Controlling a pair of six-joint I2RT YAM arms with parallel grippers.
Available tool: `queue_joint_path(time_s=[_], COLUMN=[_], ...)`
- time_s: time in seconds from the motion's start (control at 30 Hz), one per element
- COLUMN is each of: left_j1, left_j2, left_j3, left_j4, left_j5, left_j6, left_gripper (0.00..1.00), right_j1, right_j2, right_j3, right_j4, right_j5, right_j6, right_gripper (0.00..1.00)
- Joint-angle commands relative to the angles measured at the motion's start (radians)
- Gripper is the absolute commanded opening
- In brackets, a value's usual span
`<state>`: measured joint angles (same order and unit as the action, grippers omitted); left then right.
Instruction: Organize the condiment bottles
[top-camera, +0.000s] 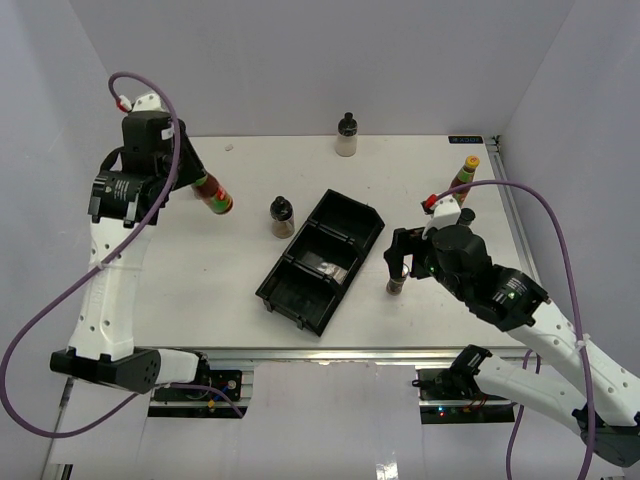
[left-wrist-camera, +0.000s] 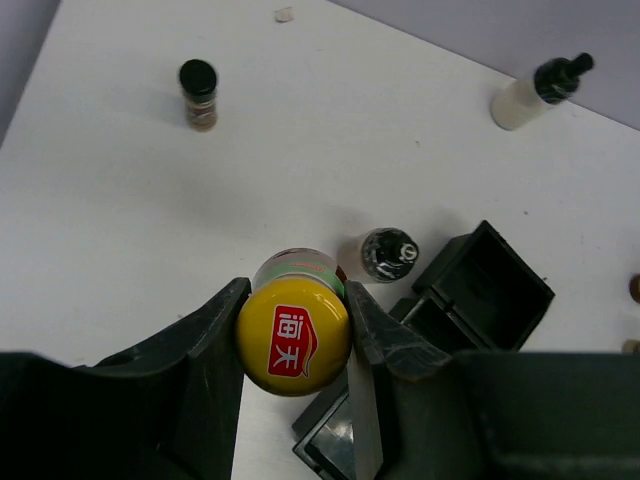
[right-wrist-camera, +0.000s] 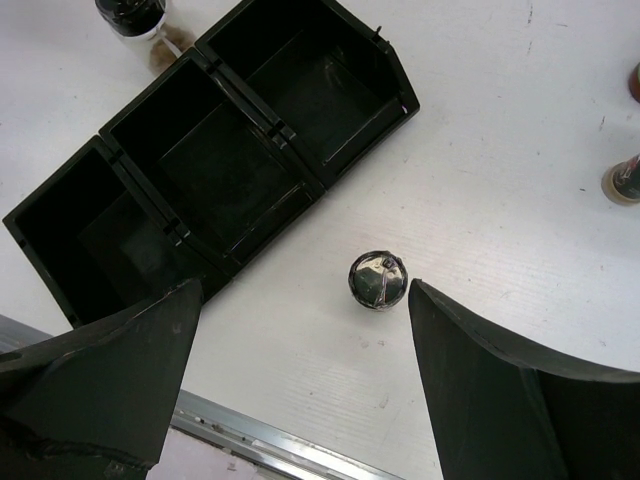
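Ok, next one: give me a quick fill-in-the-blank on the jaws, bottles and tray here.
1. The left jaws are shut on a bottle with a ___ cap.
2. The tray is divided into ___ compartments.
3. The right jaws stand ___ above a silver-lidded jar that sits on the table beside the tray.

Missing words: yellow; three; open.

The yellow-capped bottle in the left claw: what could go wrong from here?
The left gripper pinches the yellow-capped bottle only by its smooth round cap, and the bottle hangs tilted, so it might slip out. On the way to the tray, it could also knock over the dark bottle standing beside that tray.
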<state>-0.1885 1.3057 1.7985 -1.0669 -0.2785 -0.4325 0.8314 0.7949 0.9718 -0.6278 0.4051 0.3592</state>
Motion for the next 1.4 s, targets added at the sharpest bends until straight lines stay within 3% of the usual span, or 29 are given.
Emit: queue_joint_path(time_s=[0.0, 0.1, 0.33, 0.6, 0.8, 0.97, 1.37], left_j1=[-0.073, -0.135, -0.263, -0.455, -0.489, -0.498, -0.516], left_j2=[0.054, 0.093, 0.233, 0.447, 0.507, 0.486, 0.506], left_j3=[0.089, 0.041, 0.022, 0.144, 0.106, -0.018, -0.137], left_j4=[0.175, 0.274, 0.446, 0.536, 0.647, 0.772, 0.858], left_j5=[0.235, 0.316, 0.348, 0.236, 0.175, 0.158, 0.087], left_j6=[0.066, 0.069, 0.121, 0.279, 0.321, 0.334, 0.384], left_gripper=[0.00, 0.00, 0.00, 0.00, 0.00, 0.00, 0.00], right_j1=[0.002, 0.001, 0.001, 0.001, 0.001, 0.001, 0.001], right_j2=[-0.026, -0.055, -0.147, -0.249, -0.265, -0.286, -0.318], right_j3=[0.016, 0.014, -0.040, -0.100, -0.094, -0.106, -0.130], right_j4=[0.053, 0.070, 0.123, 0.227, 0.225, 0.232, 0.258], right_j5=[-0.017, -0.018, 0.067, 0.119, 0.147, 0.162, 0.167], right_j6=[-0.019, -0.032, -0.074, -0.111, -0.137, -0.153, -0.173], right_gripper=[0.90, 0.90, 0.90, 0.90, 0.90, 0.90, 0.90])
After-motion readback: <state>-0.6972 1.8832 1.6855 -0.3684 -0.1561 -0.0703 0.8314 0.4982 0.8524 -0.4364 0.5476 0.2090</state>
